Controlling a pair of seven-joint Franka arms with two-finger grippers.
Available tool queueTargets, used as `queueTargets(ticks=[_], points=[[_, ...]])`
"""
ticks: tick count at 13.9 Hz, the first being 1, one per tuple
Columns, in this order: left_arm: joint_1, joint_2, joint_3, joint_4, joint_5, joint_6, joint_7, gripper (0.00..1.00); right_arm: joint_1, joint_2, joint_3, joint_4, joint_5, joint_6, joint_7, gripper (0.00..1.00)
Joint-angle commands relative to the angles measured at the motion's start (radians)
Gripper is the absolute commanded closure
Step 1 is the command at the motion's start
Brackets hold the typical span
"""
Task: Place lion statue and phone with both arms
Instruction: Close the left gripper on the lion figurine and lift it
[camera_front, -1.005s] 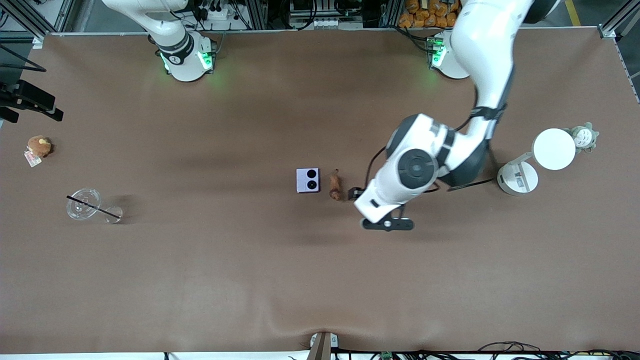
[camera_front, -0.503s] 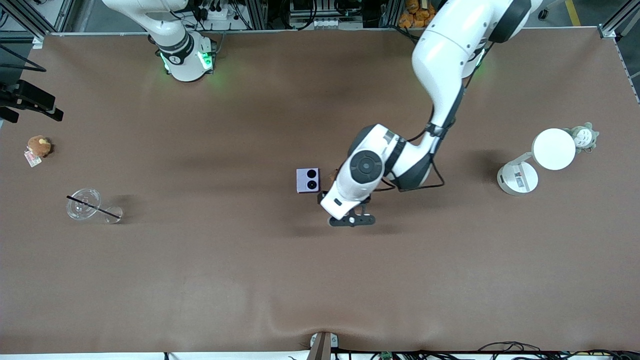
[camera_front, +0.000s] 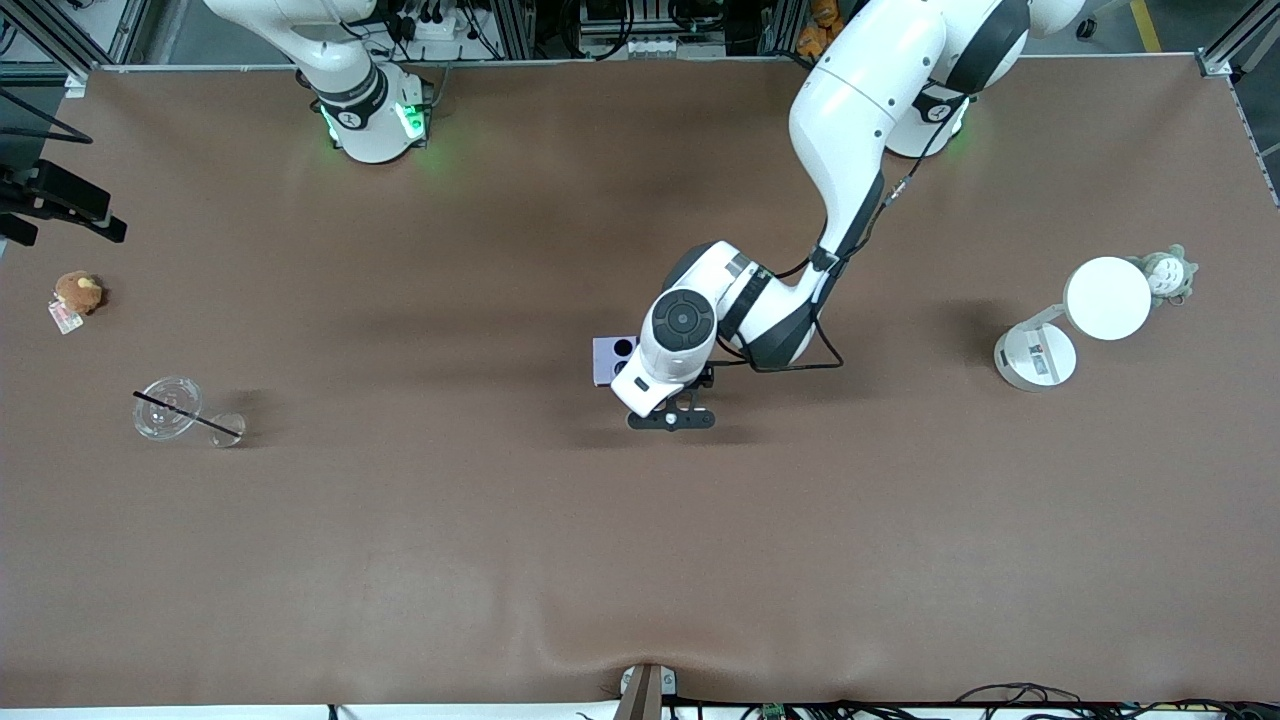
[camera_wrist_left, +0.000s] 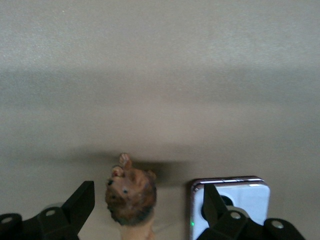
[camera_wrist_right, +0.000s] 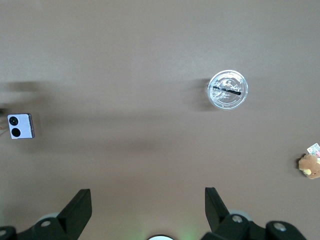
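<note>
The lion statue (camera_wrist_left: 131, 196), reddish-brown with a darker mane, lies on the brown table beside the pale lavender phone (camera_wrist_left: 235, 192). My left gripper (camera_wrist_left: 147, 200) is open just above the table, one finger on each side of the lion and the other finger over the phone's edge. In the front view the left gripper (camera_front: 668, 400) hides the lion, and only part of the phone (camera_front: 606, 360) shows. My right gripper (camera_wrist_right: 147, 197) is open and empty, held high near its base. The phone also shows in the right wrist view (camera_wrist_right: 21, 125).
A clear cup with a black straw (camera_front: 170, 407) and a brown plush with a tag (camera_front: 78, 292) lie toward the right arm's end. A white lamp (camera_front: 1070, 320) and a grey-white plush (camera_front: 1165, 272) stand toward the left arm's end.
My left arm has swung toward the right arm's end, from beside the lion statue to over it, and now covers it in the front view. The right arm has not moved.
</note>
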Motion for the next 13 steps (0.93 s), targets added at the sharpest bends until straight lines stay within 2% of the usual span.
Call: queueTargets(ticks=[1,2,3,4,5,6,7,13], points=[[-0.006,-0.006,0.009,-0.013,0.033,-0.003,-0.015,0.31,-0.007,-0.012,0.006,-0.007,-0.007,0.001,-0.01,0.0],[-0.006,-0.006,0.009,-0.018,0.033,-0.003,-0.015,0.46,-0.006,-0.012,0.006,-0.007,-0.007,0.001,-0.01,0.0],[-0.006,-0.007,0.009,-0.026,0.033,-0.003,-0.016,0.51,-0.006,-0.012,0.006,-0.007,-0.007,0.001,-0.01,0.0],[-0.007,-0.009,0.009,-0.029,0.033,-0.003,-0.019,0.63,-0.006,-0.012,0.006,-0.007,-0.007,0.002,-0.01,0.0],[-0.007,-0.007,0.009,-0.029,0.033,-0.003,-0.019,0.77,-0.006,-0.012,0.006,-0.007,-0.007,0.002,-0.01,0.0],[-0.007,-0.01,0.009,-0.029,0.034,-0.005,-0.015,0.97,-0.007,-0.012,0.006,-0.007,-0.007,0.002,-0.01,0.0],[-0.001,-0.018,0.009,-0.029,0.033,-0.009,-0.012,1.0,-0.006,-0.012,0.006,-0.006,-0.007,0.002,-0.01,0.0],[0.111,-0.11,0.007,-0.032,0.033,-0.127,0.071,1.0,-0.006,-0.012,0.006,-0.006,-0.007,0.001,-0.01,0.0]])
